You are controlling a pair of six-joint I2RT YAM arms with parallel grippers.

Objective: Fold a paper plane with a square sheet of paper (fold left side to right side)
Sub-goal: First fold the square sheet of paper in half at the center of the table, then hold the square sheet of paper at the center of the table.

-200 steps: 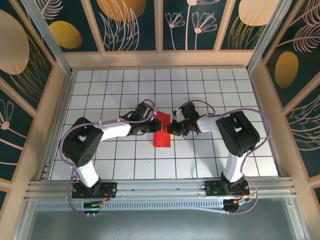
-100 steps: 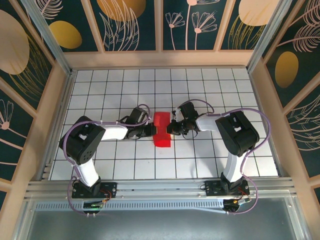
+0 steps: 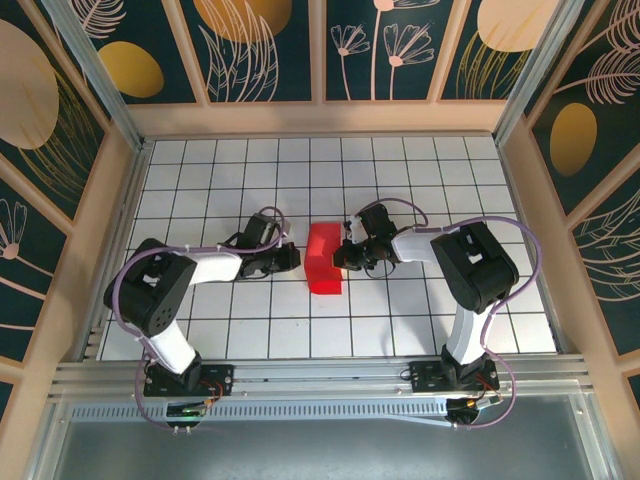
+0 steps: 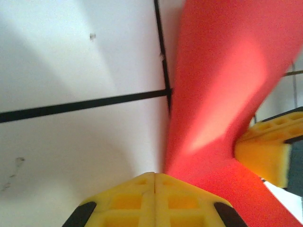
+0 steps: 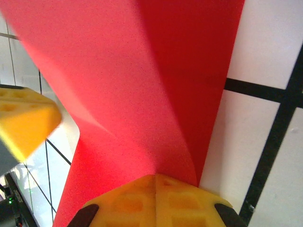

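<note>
The square sheet of paper [image 3: 322,245] lies mid-table as a narrow red rectangle, one flap bowed up off the table. In the left wrist view the sheet [image 4: 222,94] rises just right of my left gripper [image 4: 155,176], which is shut with nothing between its fingers. Seen from above, my left gripper [image 3: 294,258] sits a little left of the sheet's left edge. My right gripper [image 3: 345,257] is shut at the sheet's right edge. Its closed tips [image 5: 155,177] rest against the red sheet [image 5: 142,85], where a crease runs out from them.
The white grid table [image 3: 200,180] is boxed in by wooden walls [image 3: 125,200] on three sides. A metal rail [image 3: 320,372] with both arm bases runs along the near edge. The right gripper's yellow finger [image 4: 262,151] shows at the left wrist view's right edge.
My left gripper came down from above the sheet's top and drew back to the left, off the paper. The lifted flap settled lower. The right gripper stayed in place.
</note>
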